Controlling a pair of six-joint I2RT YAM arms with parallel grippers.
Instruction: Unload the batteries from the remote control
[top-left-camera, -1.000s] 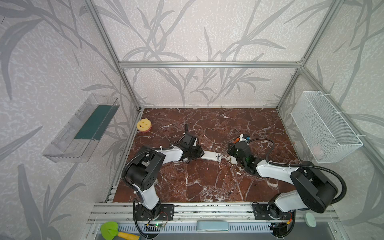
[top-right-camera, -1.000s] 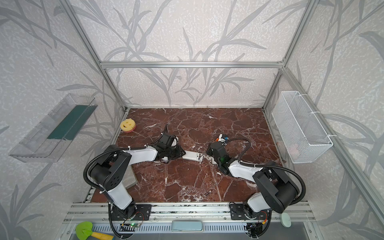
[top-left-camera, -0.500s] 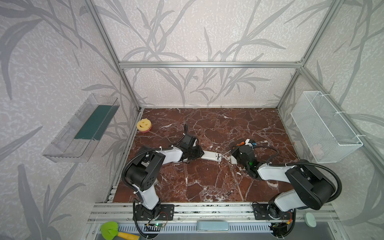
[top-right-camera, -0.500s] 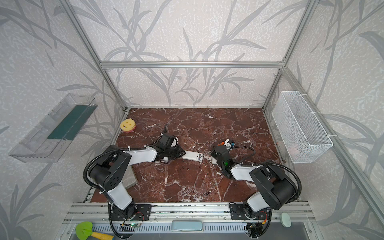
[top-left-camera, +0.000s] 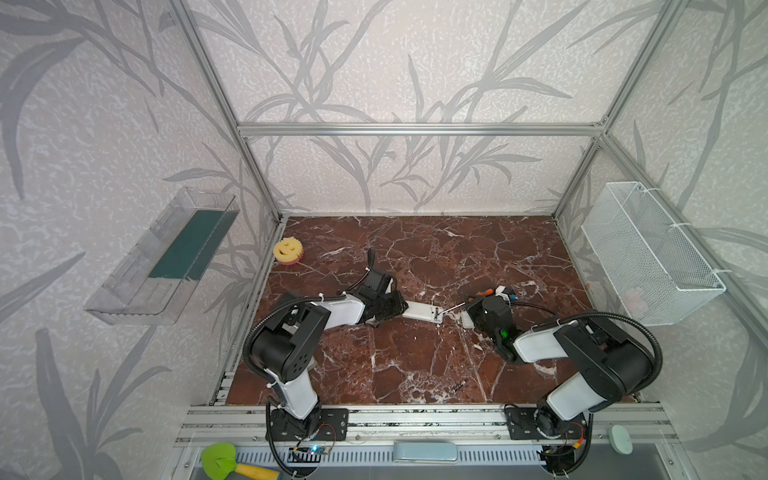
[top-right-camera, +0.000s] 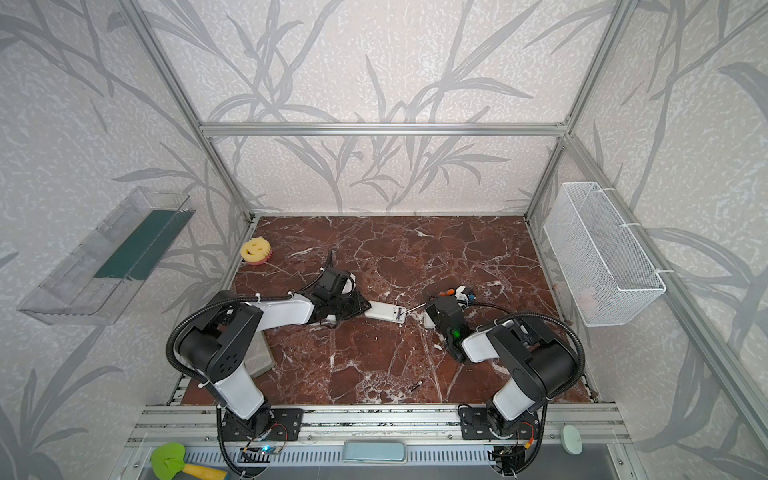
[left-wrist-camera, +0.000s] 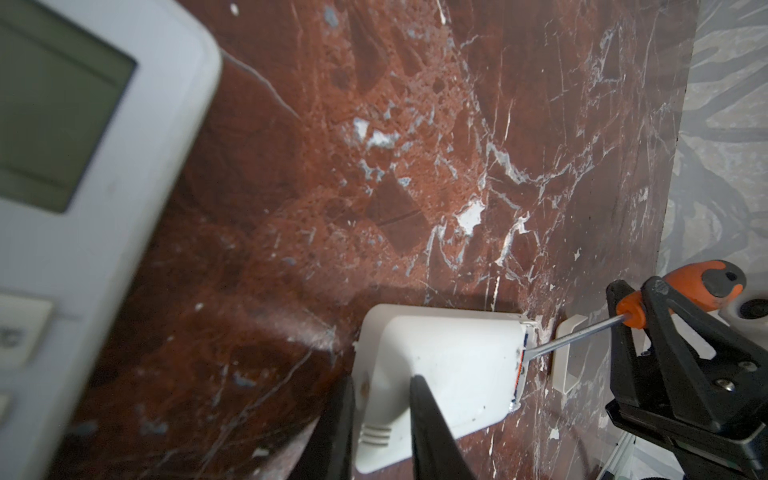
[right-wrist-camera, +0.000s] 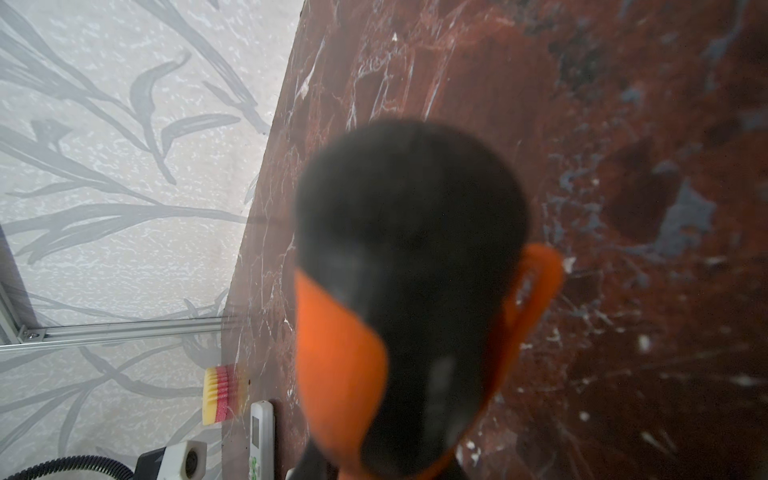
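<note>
The white remote control (top-left-camera: 423, 311) (left-wrist-camera: 440, 365) lies back up on the marble floor. My left gripper (left-wrist-camera: 384, 390) is shut on its near end. My right gripper (left-wrist-camera: 636, 293) (top-left-camera: 478, 300) is shut on an orange-handled screwdriver (left-wrist-camera: 685, 286) (right-wrist-camera: 340, 353). The metal tip of the screwdriver touches the remote's far end. A thin red-and-blue strip (left-wrist-camera: 520, 370) shows at that end; the batteries inside are otherwise hidden. A small dark slim cylinder (top-left-camera: 458, 385) (top-right-camera: 414, 386), possibly a battery, lies alone near the front edge.
A white cover piece (left-wrist-camera: 567, 357) (top-left-camera: 466, 320) lies just past the remote's end. A second remote with a screen (left-wrist-camera: 83, 166) (right-wrist-camera: 262, 436) sits by the left wrist. A yellow smiley sponge (top-left-camera: 287, 250) is at the back left, a wire basket (top-left-camera: 648, 253) on the right wall.
The right wrist has turned and shifted slightly right, bringing the screwdriver's shaft in line with the remote's end. The left arm and the remote have stayed put.
</note>
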